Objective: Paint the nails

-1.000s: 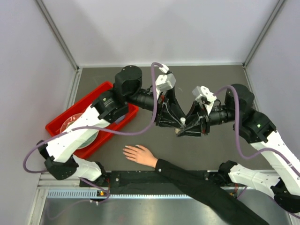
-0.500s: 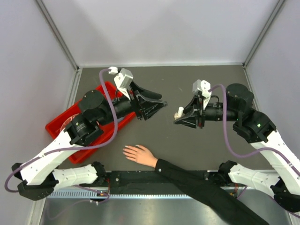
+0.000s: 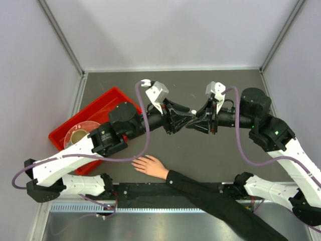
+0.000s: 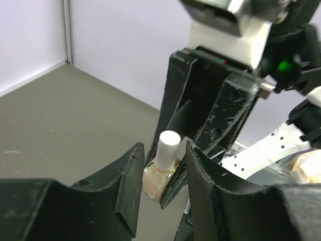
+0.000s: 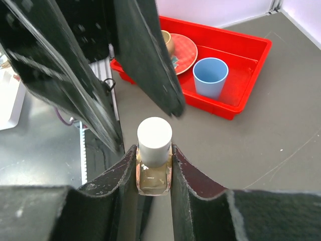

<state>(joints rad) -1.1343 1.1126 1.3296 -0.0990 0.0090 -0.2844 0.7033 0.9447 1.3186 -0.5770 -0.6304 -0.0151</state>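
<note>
My right gripper (image 5: pixel 153 155) is shut on a small bottle of beige polish (image 5: pixel 153 173) with a white cap (image 5: pixel 154 134), held in the air over the table's middle (image 3: pixel 196 120). My left gripper (image 4: pixel 164 150) is open; its two fingers (image 4: pixel 125 181) stand either side of the cap (image 4: pixel 168 145) with gaps showing. In the top view the two grippers meet tip to tip, the left one (image 3: pixel 184 116). The flesh-toned hand (image 3: pixel 149 165) with a black sleeve (image 3: pixel 210 193) lies flat near the front edge, fingers spread leftward. Its nails (image 3: pixel 134 161) are too small to make out.
A red tray (image 3: pixel 108 100) sits at the left, holding a round dish (image 3: pixel 80 133), a blue cup (image 5: pixel 209 75) and a red plate (image 5: pixel 181 50). Grey walls enclose the table. A black rail (image 3: pixel 150 193) runs along the front edge.
My left arm moved a little away from the right gripper and back to it, and its open fingers now flank the bottle's cap. My right gripper kept hold of the bottle and moved slightly sideways, staying about level.
</note>
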